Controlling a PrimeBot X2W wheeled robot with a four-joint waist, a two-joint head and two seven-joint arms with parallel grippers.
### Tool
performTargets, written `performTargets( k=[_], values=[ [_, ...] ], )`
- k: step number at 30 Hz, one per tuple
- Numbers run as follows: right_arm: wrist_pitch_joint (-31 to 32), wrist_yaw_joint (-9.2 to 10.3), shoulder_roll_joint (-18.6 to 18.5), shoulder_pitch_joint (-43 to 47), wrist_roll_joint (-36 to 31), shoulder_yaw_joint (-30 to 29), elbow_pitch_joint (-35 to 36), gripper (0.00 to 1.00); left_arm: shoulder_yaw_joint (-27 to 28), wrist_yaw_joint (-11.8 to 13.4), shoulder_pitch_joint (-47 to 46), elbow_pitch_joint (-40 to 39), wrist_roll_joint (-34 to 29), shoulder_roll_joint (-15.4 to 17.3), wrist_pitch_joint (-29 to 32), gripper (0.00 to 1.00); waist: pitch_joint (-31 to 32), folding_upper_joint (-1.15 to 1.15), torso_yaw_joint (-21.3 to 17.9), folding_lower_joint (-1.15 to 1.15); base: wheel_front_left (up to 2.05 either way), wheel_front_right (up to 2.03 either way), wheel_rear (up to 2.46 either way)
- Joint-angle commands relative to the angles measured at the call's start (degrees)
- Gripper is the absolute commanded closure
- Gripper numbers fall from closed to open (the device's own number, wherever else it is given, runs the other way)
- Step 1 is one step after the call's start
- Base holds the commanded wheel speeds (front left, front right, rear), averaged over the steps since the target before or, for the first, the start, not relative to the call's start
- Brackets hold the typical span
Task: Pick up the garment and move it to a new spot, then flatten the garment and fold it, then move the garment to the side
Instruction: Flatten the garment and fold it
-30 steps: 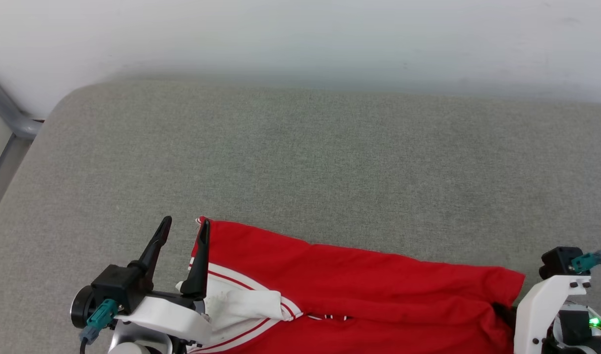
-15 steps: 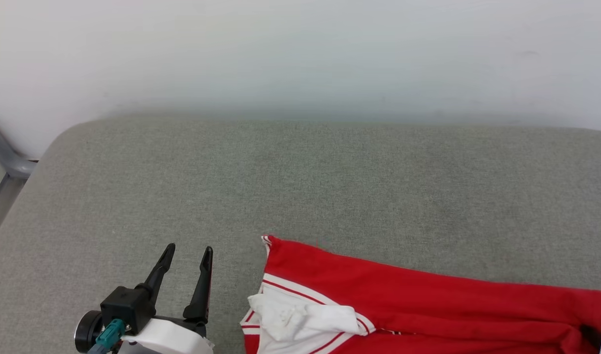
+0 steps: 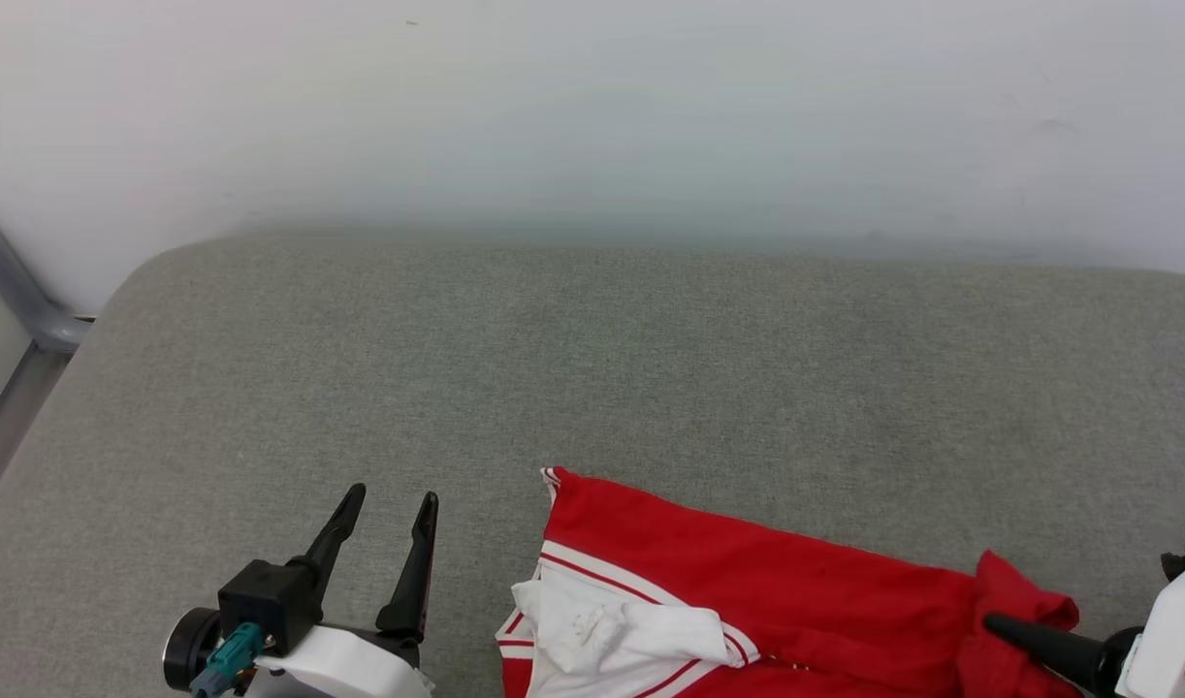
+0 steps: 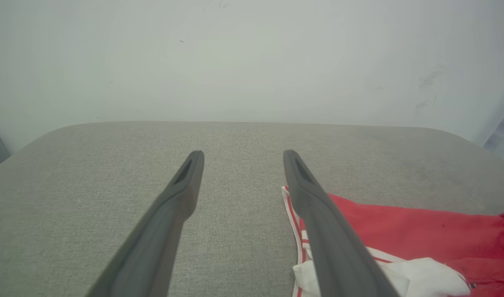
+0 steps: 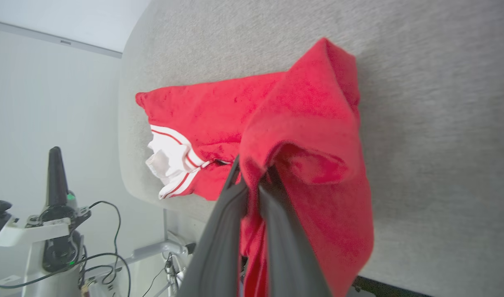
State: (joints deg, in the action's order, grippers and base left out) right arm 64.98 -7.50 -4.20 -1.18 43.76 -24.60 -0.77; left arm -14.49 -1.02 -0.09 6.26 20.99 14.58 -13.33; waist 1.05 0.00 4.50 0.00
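Note:
The garment [image 3: 748, 582] is a red jersey with a white sleeve and red-and-white striped trim. It lies along the near edge of the grey padded surface [image 3: 651, 368]. My right gripper [image 3: 996, 625] is shut on the red fabric at the garment's right end, which bunches up there. In the right wrist view the fingertips [image 5: 254, 181] pinch a raised fold of the garment [image 5: 309, 123], and cloth drapes down around them. My left gripper [image 3: 391, 499] stands open over bare surface, left of the garment's striped corner and apart from it. In the left wrist view the left gripper [image 4: 242, 154] holds nothing, and the garment [image 4: 400, 222] lies beside its right finger.
A white wall [image 3: 592, 116] rises behind the padded surface. A grey metal frame [image 3: 20, 310] runs past the surface's left corner. Bare surface stretches beyond and to the left of the garment. The right wrist view shows cables and a robot base [image 5: 58, 247] below the surface's edge.
The head camera has shifted. My left gripper, earlier at the garment's left corner, now stands apart from it. The garment's right end has bunched up at my right gripper.

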Motion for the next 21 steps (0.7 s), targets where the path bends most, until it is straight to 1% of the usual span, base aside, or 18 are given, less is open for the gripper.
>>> performTargets(
  k=[1, 3, 4, 8, 14, 19, 21],
  values=[
    [3.36, 0.02, 0.73, -1.32, 4.51, -1.09, -0.67, 1.00, -0.20, -0.30, -0.77, -0.12, 0.17, 0.28, 0.05, 0.00, 0.05, 0.00, 0.35, 0.00, 0.00, 0.00, 0.00],
    [6.18, 0.02, 1.31, -2.72, 9.62, -1.46, -1.78, 1.00, -0.50, -0.36, -1.02, -0.17, 0.13, 0.28, 0.18, 0.00, -0.09, 0.00, 0.80, 0.00, 0.00, 0.00, 0.00],
    [6.63, 0.02, 1.41, -3.20, 12.72, -0.96, -3.37, 1.00, -0.66, -0.35, -1.21, -0.16, 0.12, 0.23, 0.19, 0.00, -0.22, 0.00, 1.10, 0.00, 0.00, 0.00, 0.00],
    [5.44, 0.02, 1.34, -4.86, 20.87, 4.51, -8.47, 1.00, -1.21, -0.70, -2.20, -0.11, 0.19, -0.21, 0.05, 0.00, -1.44, 0.00, 2.49, 0.00, 0.00, 0.00, 0.00],
    [-0.27, 0.02, 1.37, -7.83, 29.01, 15.60, -12.55, 1.00, -2.07, -1.45, -4.46, 0.69, 0.30, -1.06, -0.46, 0.00, -4.25, 0.00, 5.09, 0.00, 0.00, 0.00, 0.00],
    [-6.80, 0.02, 1.36, -11.22, 33.52, 25.07, -14.89, 1.00, -2.49, -2.10, -6.54, 1.82, 0.23, -1.74, -1.00, 0.00, -6.61, 0.00, 7.15, 0.00, 0.00, 0.00, 0.00],
    [-9.16, 0.02, 1.36, -12.22, 34.18, 29.06, -15.82, 1.00, -2.67, -2.45, -7.48, 2.13, 0.14, -2.07, -1.20, 0.00, -7.74, 0.00, 7.92, 0.00, 0.00, 0.00, 0.00]
  ],
)
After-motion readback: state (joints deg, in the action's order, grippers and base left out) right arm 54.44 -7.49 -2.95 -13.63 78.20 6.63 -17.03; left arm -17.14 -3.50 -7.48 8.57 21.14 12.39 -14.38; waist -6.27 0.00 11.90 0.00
